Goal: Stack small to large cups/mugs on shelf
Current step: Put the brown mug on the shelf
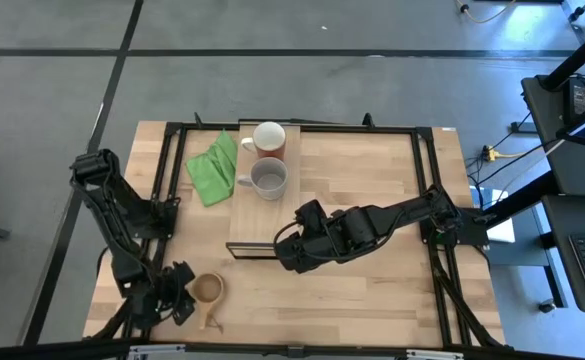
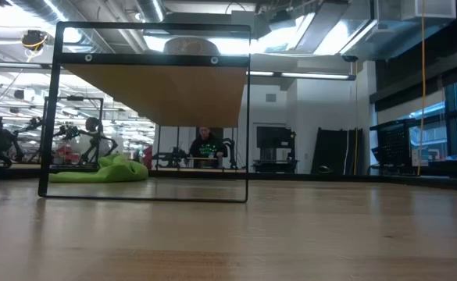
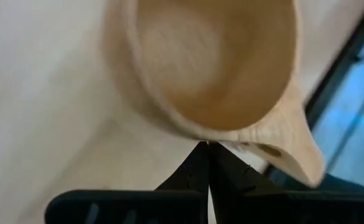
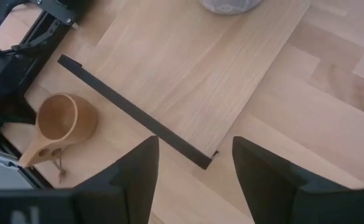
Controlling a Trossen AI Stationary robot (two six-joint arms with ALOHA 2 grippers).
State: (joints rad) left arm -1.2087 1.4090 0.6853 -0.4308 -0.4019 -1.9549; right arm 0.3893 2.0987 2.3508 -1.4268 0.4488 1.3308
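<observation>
The red mug (image 1: 269, 138) and the grey mug (image 1: 269, 178) stand upright on the light-wood shelf (image 1: 257, 220), the red one at its far end. The small wooden cup (image 1: 208, 290) stands on the table near the front left, its stub handle toward the near edge. My left gripper (image 1: 182, 300) is shut, its tips at the cup's left side (image 3: 208, 149). My right gripper (image 1: 290, 250) is open and empty above the shelf's near right corner (image 4: 194, 174). My left gripper's shut fingertips (image 3: 197, 163) come steeply down from the table's left at the wooden cup's outer wall (image 3: 197, 134), just beside the root of the handle (image 3: 281, 149). I cannot tell whether they touch the wall. The cup stands on the table.
A green cloth (image 1: 212, 167) lies left of the shelf's far end and shows in the low view (image 2: 103, 170). A black frame (image 1: 427, 190) runs around the work area. A person (image 2: 206, 148) sits in the room far behind the table.
</observation>
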